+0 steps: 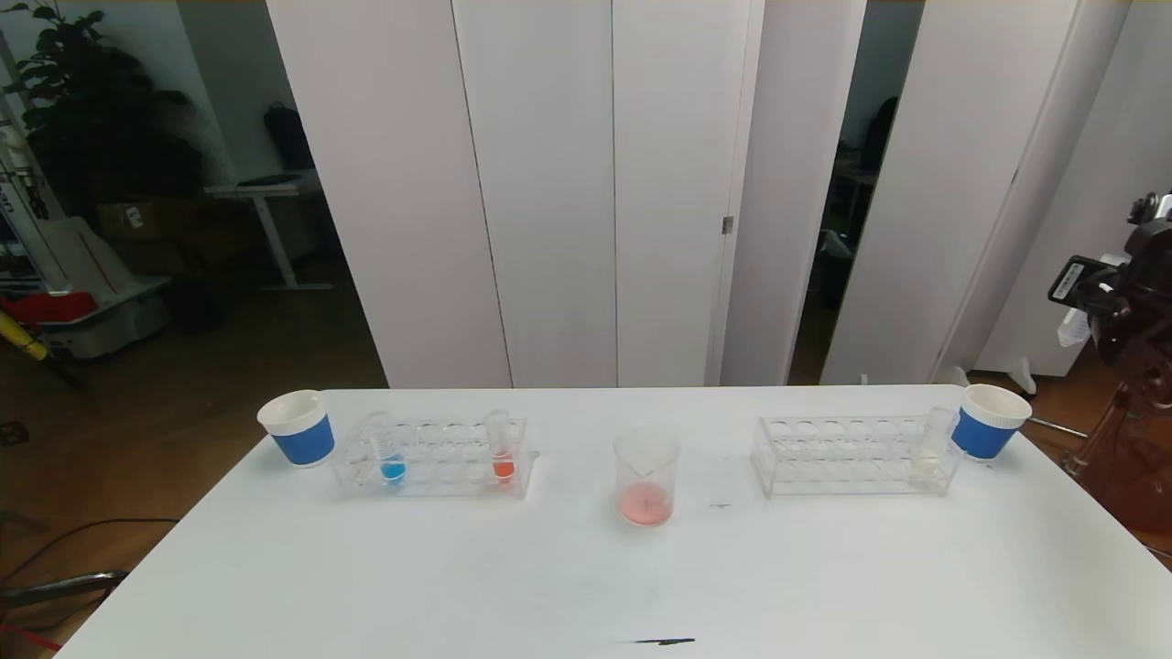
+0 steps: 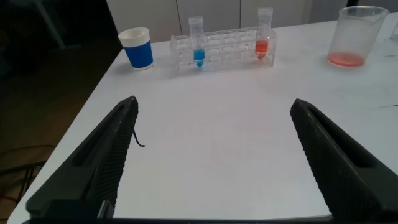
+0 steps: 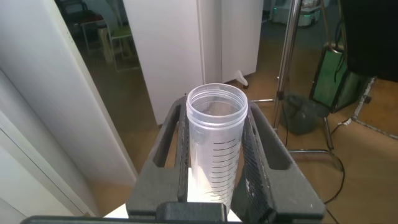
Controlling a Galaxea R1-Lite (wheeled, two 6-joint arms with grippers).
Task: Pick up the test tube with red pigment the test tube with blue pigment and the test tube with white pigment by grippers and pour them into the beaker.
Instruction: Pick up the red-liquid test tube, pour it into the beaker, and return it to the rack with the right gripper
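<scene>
The beaker (image 1: 646,476) stands mid-table with pinkish-red liquid at its bottom. The left rack (image 1: 430,458) holds the test tube with blue pigment (image 1: 389,453) and the test tube with red pigment (image 1: 501,448), both upright. The test tube with white pigment (image 1: 932,447) stands at the right end of the right rack (image 1: 851,453). My left gripper (image 2: 214,102) is open over bare table, well short of the blue tube (image 2: 198,40). My right gripper (image 3: 217,107) is shut on a clear graduated tube (image 3: 214,143), whose contents are hidden. Only the right gripper shows in the head view.
A blue-banded white paper cup (image 1: 298,427) stands left of the left rack, and another (image 1: 989,421) sits right of the right rack. A dark tripod rig (image 1: 1126,302) stands off the table's right edge. A black mark (image 1: 659,642) lies near the front edge.
</scene>
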